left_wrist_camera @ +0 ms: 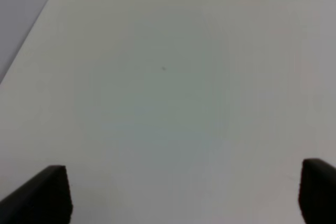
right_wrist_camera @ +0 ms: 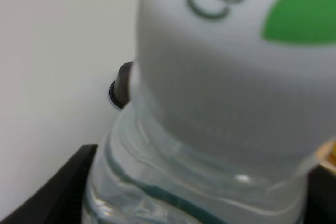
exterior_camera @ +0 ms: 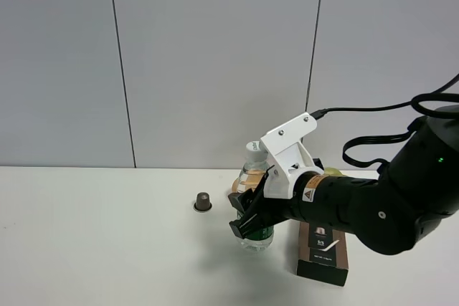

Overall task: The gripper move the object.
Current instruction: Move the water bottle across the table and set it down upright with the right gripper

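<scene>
Panels of grey wall (exterior_camera: 215,55) back a white table (exterior_camera: 93,241). From the right, the right arm (exterior_camera: 387,206) reaches over it. The jaws of the right gripper (exterior_camera: 251,223) are clenched on the bottle (exterior_camera: 252,170), which stands upright near the table's middle, just beside a brown box (exterior_camera: 323,252). Over the table hangs the left gripper (left_wrist_camera: 184,195), jaws spread wide. Left of the bottle sits a small dark capsule (exterior_camera: 204,201).

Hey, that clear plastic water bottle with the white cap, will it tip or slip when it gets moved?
Clear plastic water bottle stands tall and narrow, so probably tippy if shoved high. Thin ribbed walls likely flex under the right pincer. Smooth plastic may slip somewhat.
</scene>
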`<move>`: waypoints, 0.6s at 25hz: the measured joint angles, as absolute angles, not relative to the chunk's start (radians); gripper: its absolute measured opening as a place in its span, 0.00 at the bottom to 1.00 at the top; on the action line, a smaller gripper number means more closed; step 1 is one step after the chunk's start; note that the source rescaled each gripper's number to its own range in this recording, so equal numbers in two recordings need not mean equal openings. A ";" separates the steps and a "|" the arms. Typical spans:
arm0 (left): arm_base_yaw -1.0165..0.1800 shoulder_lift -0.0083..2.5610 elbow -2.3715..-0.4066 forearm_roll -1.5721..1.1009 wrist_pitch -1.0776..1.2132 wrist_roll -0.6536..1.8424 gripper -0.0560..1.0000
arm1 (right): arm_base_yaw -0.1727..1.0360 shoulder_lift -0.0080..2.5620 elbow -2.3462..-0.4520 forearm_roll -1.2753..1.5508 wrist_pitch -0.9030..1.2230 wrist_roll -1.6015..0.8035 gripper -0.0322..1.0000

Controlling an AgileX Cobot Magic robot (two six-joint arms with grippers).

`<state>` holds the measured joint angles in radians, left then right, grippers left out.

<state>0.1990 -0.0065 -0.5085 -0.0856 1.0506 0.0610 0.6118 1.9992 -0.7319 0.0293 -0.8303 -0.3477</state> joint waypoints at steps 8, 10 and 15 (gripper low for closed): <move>0.199 -0.006 -0.509 -0.086 1.051 0.061 1.00 | 0.612 1.964 -0.731 0.026 -0.784 -0.348 0.07; 0.199 -0.006 -0.509 -0.086 1.051 0.061 1.00 | 0.612 1.952 -0.730 0.026 -0.773 -0.348 0.07; 0.199 -0.006 -0.509 -0.086 1.051 0.061 1.00 | 0.612 1.866 -0.730 0.026 -0.726 -0.348 0.07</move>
